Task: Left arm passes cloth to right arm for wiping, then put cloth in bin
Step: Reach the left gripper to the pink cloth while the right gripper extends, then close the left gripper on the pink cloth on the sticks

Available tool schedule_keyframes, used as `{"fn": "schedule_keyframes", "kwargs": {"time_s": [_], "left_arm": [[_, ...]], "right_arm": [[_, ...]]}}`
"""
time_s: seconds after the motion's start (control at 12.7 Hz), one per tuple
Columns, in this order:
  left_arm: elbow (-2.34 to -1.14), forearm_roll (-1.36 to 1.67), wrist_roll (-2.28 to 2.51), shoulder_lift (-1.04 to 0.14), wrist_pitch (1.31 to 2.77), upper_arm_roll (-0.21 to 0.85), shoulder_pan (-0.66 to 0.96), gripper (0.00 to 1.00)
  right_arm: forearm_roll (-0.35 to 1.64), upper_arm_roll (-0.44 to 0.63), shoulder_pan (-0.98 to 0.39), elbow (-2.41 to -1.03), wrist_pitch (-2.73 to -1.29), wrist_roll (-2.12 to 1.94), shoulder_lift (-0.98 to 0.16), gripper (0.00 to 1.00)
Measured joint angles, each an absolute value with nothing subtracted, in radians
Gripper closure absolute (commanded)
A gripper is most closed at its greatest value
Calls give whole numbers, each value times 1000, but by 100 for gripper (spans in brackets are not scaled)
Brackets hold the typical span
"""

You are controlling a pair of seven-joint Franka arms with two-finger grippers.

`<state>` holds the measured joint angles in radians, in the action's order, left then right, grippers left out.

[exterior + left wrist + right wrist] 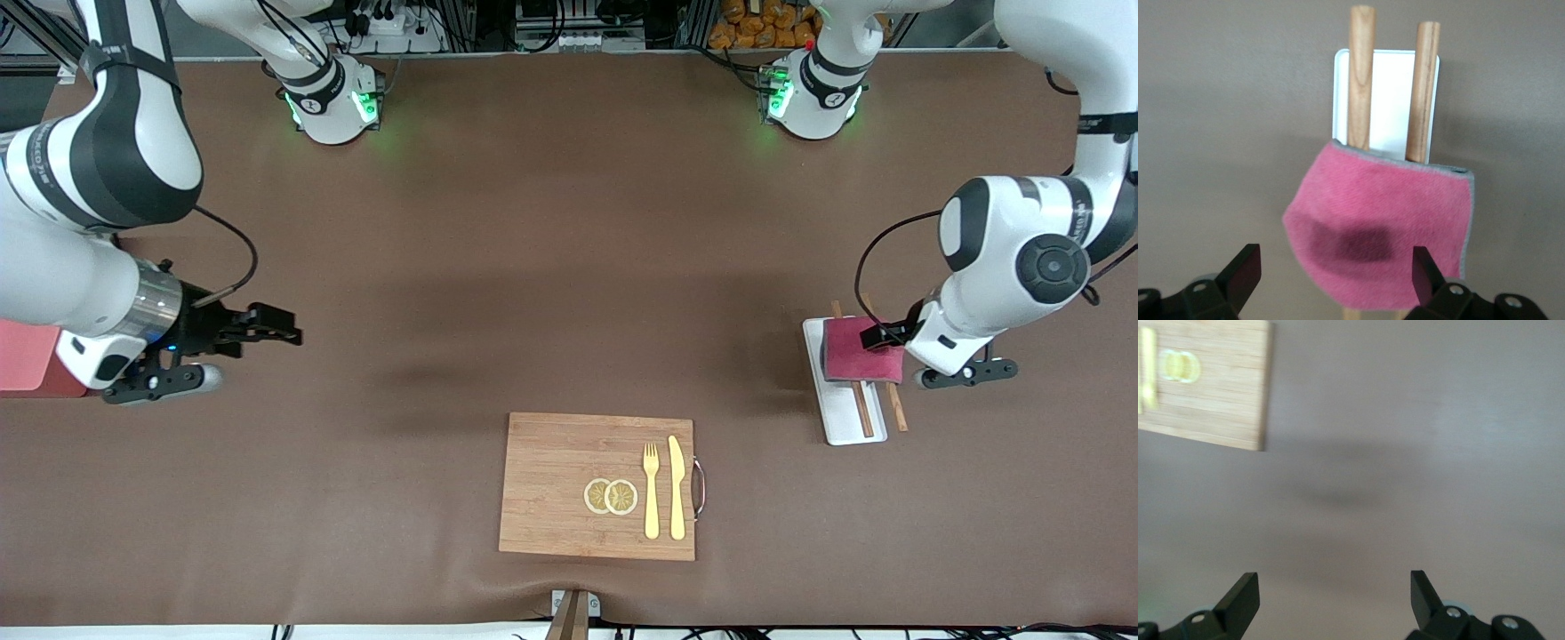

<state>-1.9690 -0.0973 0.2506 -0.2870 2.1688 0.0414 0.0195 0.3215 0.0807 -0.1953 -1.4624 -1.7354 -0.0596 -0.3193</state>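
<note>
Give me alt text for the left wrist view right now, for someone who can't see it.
A pink cloth lies draped over two wooden sticks resting on a white tray, all on a brown table. The left end effector hovers open above the cloth, one finger to each side, not touching it.

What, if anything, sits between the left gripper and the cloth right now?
Nothing visible. The left gripper hangs open right over the cloth, which lies draped across two wooden sticks on a white tray. The sticks are under the cloth, not above it.
</note>
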Motion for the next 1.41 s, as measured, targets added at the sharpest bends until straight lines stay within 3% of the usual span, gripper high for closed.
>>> {"fn": "schedule_keyframes", "kwargs": {"time_s": [0.08, 0.24, 0.63, 0.71, 1.1, 1.26, 1.41], "left_arm": [[-1974, -97, 275, -294, 2173, 43, 31, 10], [-1980, -97, 304, -300, 2175, 45, 48, 22], [-1983, -98, 308, -309, 2180, 40, 46, 83], [-1983, -100, 308, -309, 2180, 38, 45, 86], [-1983, -102, 306, -309, 2183, 37, 39, 85], [-1983, -102, 306, -309, 2183, 37, 39, 78], [-1983, -102, 306, -309, 2183, 38, 39, 78]], "right_arm": [[373, 82, -196, -1462, -1730, -52, -320, 0], [493, 90, -186, -1463, -1679, -44, -323, 0], [614, 88, -177, -1462, -1651, -17, -326, 0], [616, 86, -185, -1462, -1651, 14, -326, 0], [621, 82, -199, -1461, -1651, 91, -326, 0], [622, 82, -199, -1459, -1651, 169, -326, 0], [622, 82, -199, -1457, -1650, 263, -326, 0]]}}
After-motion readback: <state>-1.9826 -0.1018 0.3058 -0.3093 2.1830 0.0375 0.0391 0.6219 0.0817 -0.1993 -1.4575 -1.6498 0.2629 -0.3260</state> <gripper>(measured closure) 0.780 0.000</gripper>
